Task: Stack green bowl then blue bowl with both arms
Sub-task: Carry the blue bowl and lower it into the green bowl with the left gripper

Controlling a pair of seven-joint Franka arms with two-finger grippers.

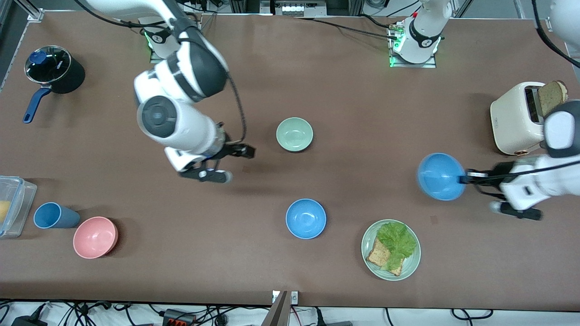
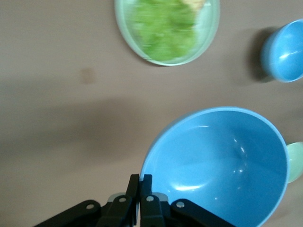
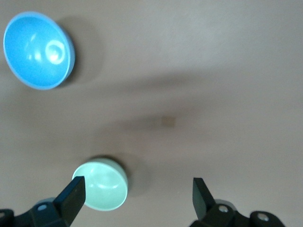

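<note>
The pale green bowl (image 1: 294, 134) sits on the table near its middle. One blue bowl (image 1: 306, 218) sits nearer the front camera than it. My left gripper (image 1: 464, 179) is shut on the rim of the second blue bowl (image 1: 440, 176) and holds it tilted above the table, between the toaster and the lettuce plate. In the left wrist view the left gripper (image 2: 140, 182) pinches that bowl's rim (image 2: 222, 165). My right gripper (image 1: 235, 164) is open and empty, beside the green bowl toward the right arm's end. The right wrist view shows the right gripper (image 3: 137, 187) with the green bowl (image 3: 102, 184) by one finger.
A plate (image 1: 411, 262) with lettuce and toast lies near the front edge. A cream toaster (image 1: 516, 117) holding toast stands at the left arm's end. A pink bowl (image 1: 95, 237), blue cup (image 1: 54, 215), clear container (image 1: 11, 206) and black pot (image 1: 54, 70) are at the right arm's end.
</note>
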